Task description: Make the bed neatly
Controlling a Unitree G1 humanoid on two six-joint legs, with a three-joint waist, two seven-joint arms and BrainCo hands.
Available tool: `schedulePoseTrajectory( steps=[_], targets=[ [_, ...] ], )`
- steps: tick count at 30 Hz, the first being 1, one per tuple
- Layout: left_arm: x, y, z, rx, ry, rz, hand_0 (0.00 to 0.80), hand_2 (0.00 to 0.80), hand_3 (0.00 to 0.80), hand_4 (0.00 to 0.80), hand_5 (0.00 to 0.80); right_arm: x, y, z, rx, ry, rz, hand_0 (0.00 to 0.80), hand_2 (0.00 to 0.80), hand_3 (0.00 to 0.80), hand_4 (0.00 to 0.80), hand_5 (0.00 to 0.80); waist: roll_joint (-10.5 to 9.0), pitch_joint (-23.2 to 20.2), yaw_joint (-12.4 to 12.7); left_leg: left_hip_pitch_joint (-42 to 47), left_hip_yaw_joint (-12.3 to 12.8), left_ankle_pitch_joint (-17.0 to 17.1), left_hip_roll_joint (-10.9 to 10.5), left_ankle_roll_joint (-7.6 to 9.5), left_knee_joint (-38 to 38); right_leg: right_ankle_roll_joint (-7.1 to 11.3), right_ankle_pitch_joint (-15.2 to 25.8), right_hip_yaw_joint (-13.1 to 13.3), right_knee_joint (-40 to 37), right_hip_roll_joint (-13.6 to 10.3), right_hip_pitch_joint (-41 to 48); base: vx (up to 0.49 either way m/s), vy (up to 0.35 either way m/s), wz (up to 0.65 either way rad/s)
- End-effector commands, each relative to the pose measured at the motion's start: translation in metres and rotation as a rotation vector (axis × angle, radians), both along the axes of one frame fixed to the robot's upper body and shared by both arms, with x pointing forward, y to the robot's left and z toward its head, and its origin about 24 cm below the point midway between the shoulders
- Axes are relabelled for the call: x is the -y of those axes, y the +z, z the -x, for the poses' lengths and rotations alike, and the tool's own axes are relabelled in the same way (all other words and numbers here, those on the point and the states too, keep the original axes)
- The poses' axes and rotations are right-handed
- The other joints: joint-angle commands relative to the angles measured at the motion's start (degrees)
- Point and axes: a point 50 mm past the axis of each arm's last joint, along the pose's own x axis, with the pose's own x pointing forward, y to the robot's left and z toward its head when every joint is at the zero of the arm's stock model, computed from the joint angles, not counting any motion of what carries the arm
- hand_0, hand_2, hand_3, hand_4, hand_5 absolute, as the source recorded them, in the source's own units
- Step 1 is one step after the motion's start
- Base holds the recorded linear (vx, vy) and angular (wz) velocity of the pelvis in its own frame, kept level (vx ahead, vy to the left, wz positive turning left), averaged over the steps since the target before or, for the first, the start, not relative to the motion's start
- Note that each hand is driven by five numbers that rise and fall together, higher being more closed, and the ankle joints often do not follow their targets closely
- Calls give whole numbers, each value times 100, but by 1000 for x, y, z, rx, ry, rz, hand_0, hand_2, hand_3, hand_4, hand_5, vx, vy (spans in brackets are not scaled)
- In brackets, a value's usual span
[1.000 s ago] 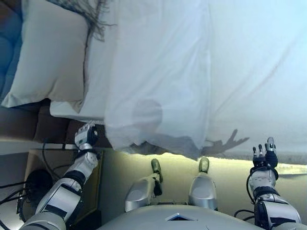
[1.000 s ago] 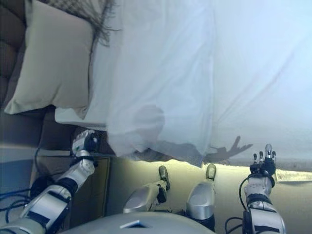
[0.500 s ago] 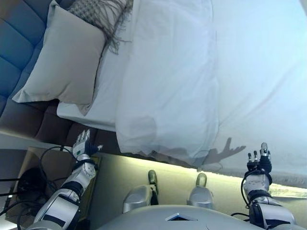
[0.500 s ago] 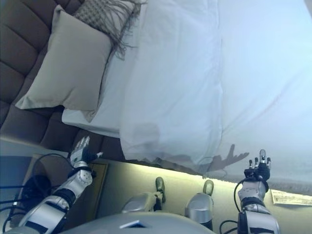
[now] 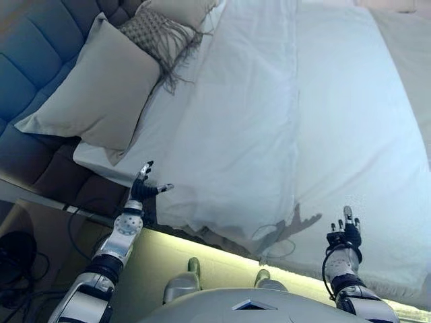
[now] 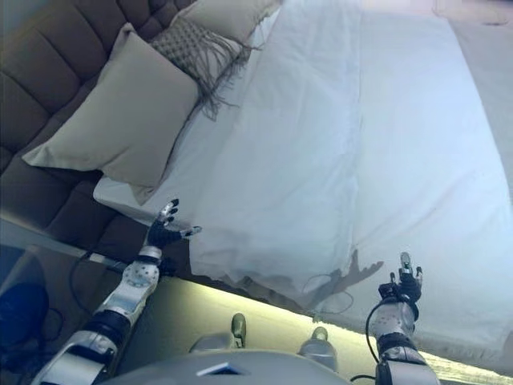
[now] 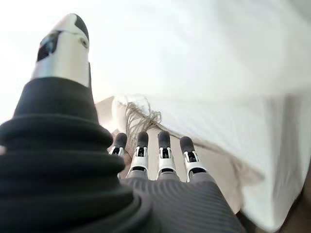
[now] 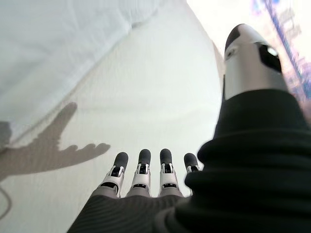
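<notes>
A bed with a white sheet point(image 5: 363, 121) lies before me. A white duvet point(image 5: 236, 128) is folded back along its left half, and its near edge hangs over the bed's side. A beige pillow point(image 5: 101, 91) leans on the headboard, with a fringed patterned cushion point(image 5: 158, 33) and another beige pillow point(image 5: 185, 8) beyond it. My left hand point(image 5: 143, 188) is open and empty at the duvet's near left corner. My right hand point(image 5: 343, 232) is open and empty over the sheet's near edge; its wrist view shows the sheet point(image 8: 146, 97) past the fingers.
A dark tufted headboard point(image 5: 34, 47) runs along the left. A lit strip point(image 5: 222, 256) glows under the bed's near side. The floor by a dark nightstand point(image 5: 20, 249) is at the lower left.
The camera has tilted up, so more of the bed shows. Both hands have risen towards the bed's near edge, the left one up beside the duvet's corner.
</notes>
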Motion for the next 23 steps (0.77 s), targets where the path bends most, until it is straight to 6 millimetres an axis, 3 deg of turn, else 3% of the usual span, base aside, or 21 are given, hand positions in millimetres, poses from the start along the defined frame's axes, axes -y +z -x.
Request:
schedulePoseTrajectory(
  steps=[1,4,6,10,13,18,23],
  targets=[
    [-2,19,-16,95,7,148,0,0,0,0,0,-4,14,-19,57,58,72,0,0,0,0,0,-79,-87,284,13,-15,-70,181,18,92,346,60,110,314,-332,-50,9,-56,-1],
    [-5,19,-12,81,-3,253,0,0,0,0,0,-11,23,-29,124,161,79,0,0,0,0,0,-156,-113,299,48,36,-102,197,14,115,317,76,130,282,-302,-56,-7,-57,-1],
    [-19,23,-4,82,-6,289,0,0,0,0,0,-7,25,-20,162,250,95,0,0,0,0,0,-232,-119,235,36,110,-118,211,17,131,310,76,178,298,-284,-117,-42,-67,-2],
    [-27,25,9,86,-12,375,0,0,0,0,0,-11,30,-14,181,381,126,0,0,0,0,0,-318,-145,136,43,190,-161,196,65,115,304,61,234,283,-240,-158,-37,-47,-10],
    [-22,26,9,107,-13,475,0,0,0,0,0,-17,28,-14,147,411,153,0,0,0,0,0,-347,-148,137,50,200,-176,183,64,104,294,81,214,212,-205,-135,-16,-12,-6],
    [-6,15,10,55,-29,512,0,0,0,0,0,-45,22,-20,127,448,118,0,0,0,0,0,-378,-156,195,103,203,-212,175,60,108,298,97,173,136,-196,-41,-4,-6,-2],
    [-4,7,15,17,-23,528,0,0,0,0,0,-52,26,-23,91,490,166,0,0,0,0,0,-348,-176,207,157,206,-230,166,71,101,303,77,161,125,-210,24,0,0,0]
  ],
)
